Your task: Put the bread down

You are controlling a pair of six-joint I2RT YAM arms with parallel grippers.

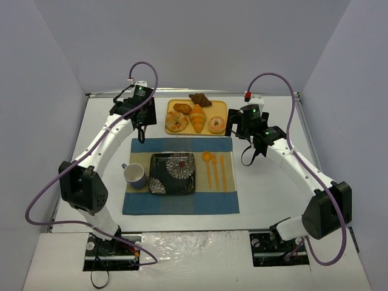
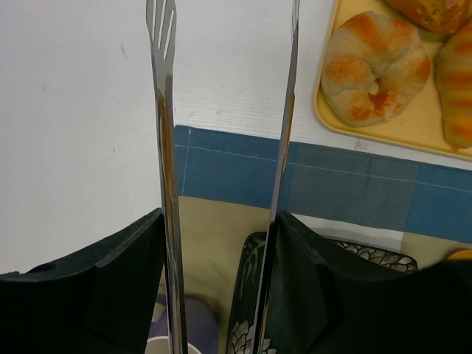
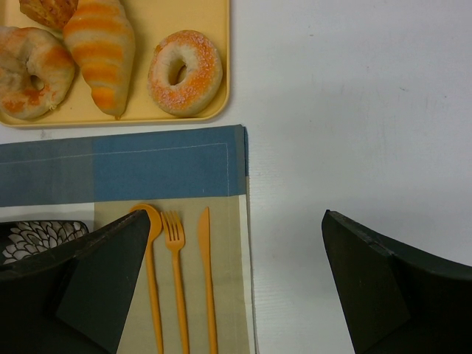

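Note:
Several breads lie on a yellow tray [image 1: 223,107] at the back: a ring roll [image 1: 176,122], a croissant [image 1: 197,117], a sugared donut [image 1: 216,124], a brown roll [image 1: 182,108] and a dark pastry [image 1: 199,99]. A dark flowered plate [image 1: 173,173] sits empty on the placemat. My left gripper [image 1: 139,118] is shut on metal tongs [image 2: 168,147], just left of the tray. The tong arms are apart and empty, their tips over the table left of the ring roll [image 2: 375,66]. My right gripper [image 1: 256,140] is open and empty, right of the tray.
A blue and beige placemat [image 1: 182,203] holds the plate, a purple cup [image 1: 134,175] to its left and orange plastic spoon, fork [image 3: 177,280] and knife to its right. The donut [image 3: 185,71] and the croissant [image 3: 99,51] show in the right wrist view.

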